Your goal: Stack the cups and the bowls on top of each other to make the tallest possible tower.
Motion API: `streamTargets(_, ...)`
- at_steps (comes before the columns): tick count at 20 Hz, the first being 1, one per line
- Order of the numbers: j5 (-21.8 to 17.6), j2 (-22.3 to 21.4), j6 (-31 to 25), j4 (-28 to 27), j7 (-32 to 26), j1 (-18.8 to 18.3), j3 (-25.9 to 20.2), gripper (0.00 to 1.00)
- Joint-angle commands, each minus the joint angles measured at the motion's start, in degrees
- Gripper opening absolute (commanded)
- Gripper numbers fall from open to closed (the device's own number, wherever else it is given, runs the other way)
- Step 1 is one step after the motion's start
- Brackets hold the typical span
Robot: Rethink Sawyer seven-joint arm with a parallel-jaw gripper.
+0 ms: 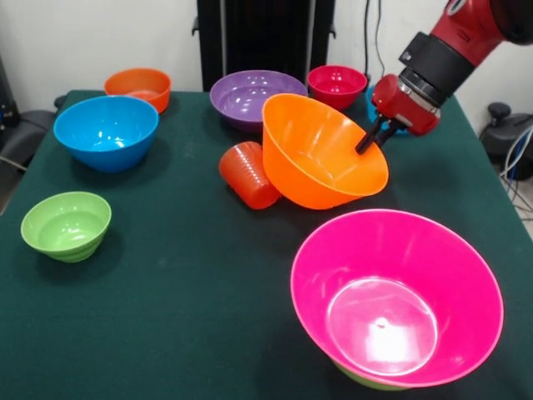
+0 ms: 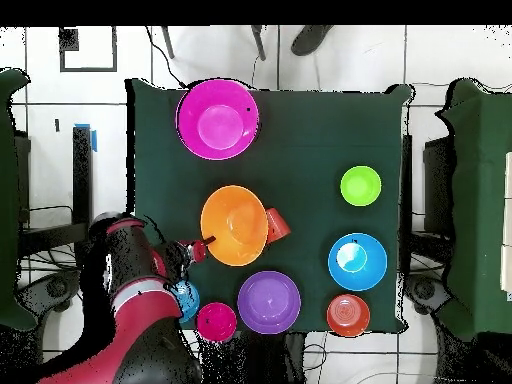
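arm (image 1: 450,50) angled down, gripper (image 1: 372,137) on tilted orange bowl's (image 1: 321,154) rim

The front camera sat low and close across the counter (image 1: 166,283), facing the robot's pedestal. The overhead camera looked straight down from high up, base at bottom. Both shared the whole dark green counter top.

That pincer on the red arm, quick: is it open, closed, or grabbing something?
Pincer: closed on the rim of the large orange bowl, which is tilted, its raised side by the orange-red cup.
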State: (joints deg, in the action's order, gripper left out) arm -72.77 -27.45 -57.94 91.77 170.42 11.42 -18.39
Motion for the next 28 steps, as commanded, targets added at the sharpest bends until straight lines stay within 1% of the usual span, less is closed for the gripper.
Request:
streamTargets(1, 4.3, 6.1, 8.4, -4.3, 19.3, 1.5, 1.3, 0.00)
streamTargets(4, 6.8, 6.2, 9.1, -4.2, 18.3, 1.3, 1.0, 0.00)
streamTargets(10, 13.2, 5.0, 13.2, -2.2, 15.3, -1.1, -0.5, 0.00)
streamTargets(15, 16.4, 4.3, 15.6, -1.5, 12.6, -1.8, -0.7, 0.00)
streamTargets(21, 18.4, 3.5, 18.5, 0.2, 5.7, -4.0, -2.3, 0.00)
streamTargets(25, 19.0, 2.4, 19.3, 1.0, 4.7, -4.6, -2.0, 0.00)
streamTargets(28, 17.9, 2.2, 19.8, 1.0, 3.7, -4.3, -1.5, 0.00)
